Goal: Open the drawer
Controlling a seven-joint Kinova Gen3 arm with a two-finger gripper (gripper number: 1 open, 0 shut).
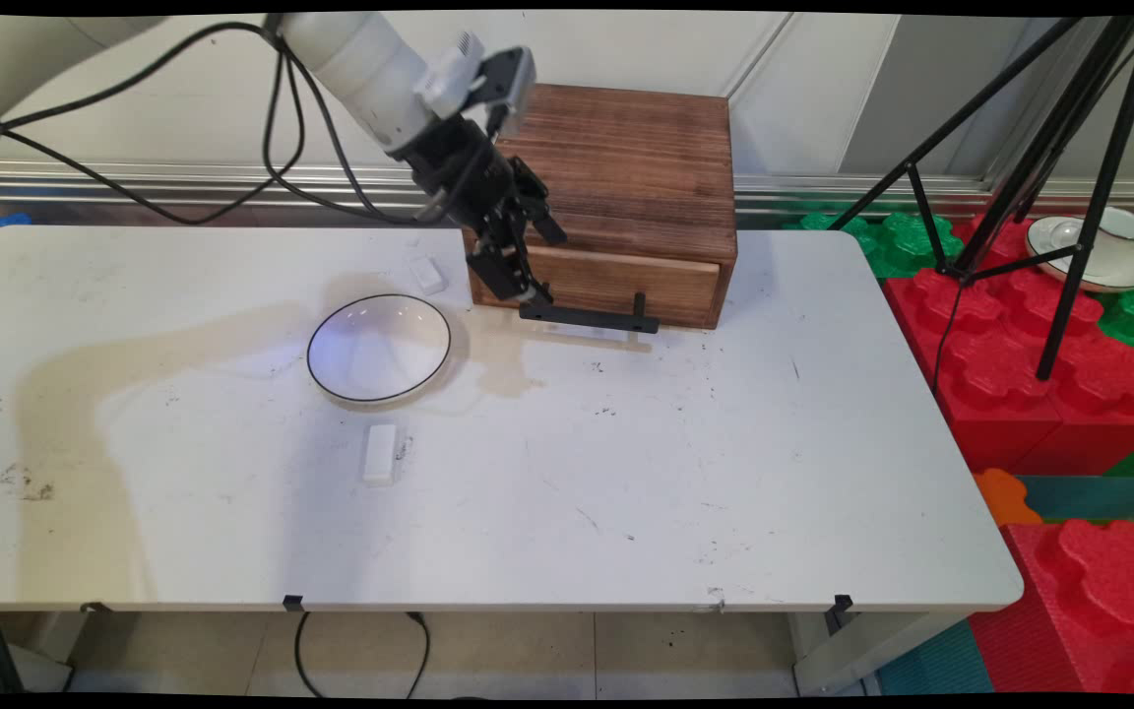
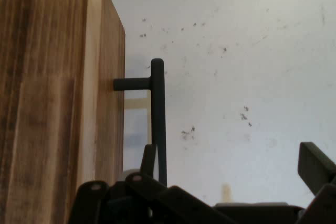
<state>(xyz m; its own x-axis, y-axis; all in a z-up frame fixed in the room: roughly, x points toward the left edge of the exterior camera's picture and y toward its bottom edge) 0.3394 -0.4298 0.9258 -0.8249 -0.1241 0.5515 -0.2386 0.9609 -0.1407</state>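
- Main view: one wooden drawer box (image 1: pixel 626 187), one bowl (image 1: pixel 379 348), two white blocks (image 1: pixel 380 453).
- Gripper (image 1: pixel 528 291), fingers spread apart, at the one black drawer handle (image 1: pixel 589 315).

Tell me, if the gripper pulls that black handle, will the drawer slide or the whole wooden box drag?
The wooden box looks solid, probably heavy enough to stay. It sits on smooth table, so could skid. The black handle looks rigid.
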